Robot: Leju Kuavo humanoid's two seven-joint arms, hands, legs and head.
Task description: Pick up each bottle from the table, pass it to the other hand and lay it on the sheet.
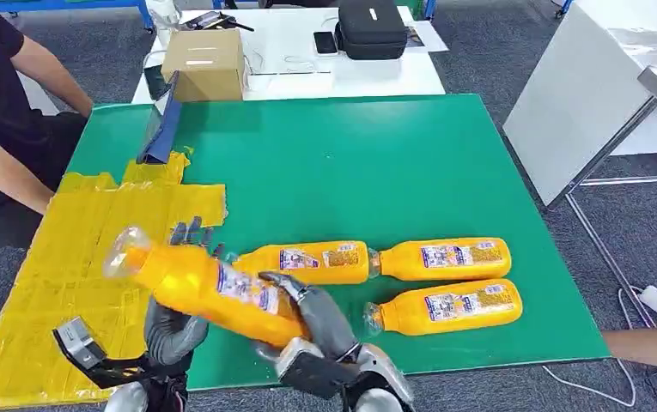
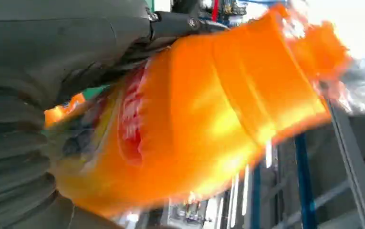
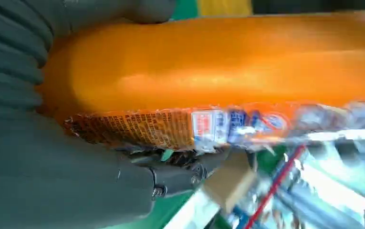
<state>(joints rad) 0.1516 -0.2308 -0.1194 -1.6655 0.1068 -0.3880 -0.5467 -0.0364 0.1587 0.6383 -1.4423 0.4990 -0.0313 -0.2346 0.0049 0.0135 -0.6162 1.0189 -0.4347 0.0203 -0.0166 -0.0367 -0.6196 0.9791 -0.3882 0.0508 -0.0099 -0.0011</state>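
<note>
Right hand grips smooth cylindrical orange bottle [image 1: 213,287].

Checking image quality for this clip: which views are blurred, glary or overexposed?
Head view: evenly lit and mostly sharp, only the held bottle slightly smeared. Left wrist view: bottle heavily motion-blurred, with a blown-out bright patch at one corner. Right wrist view: bottle body fairly clear, label streaked, background smeared and washed out.
</note>
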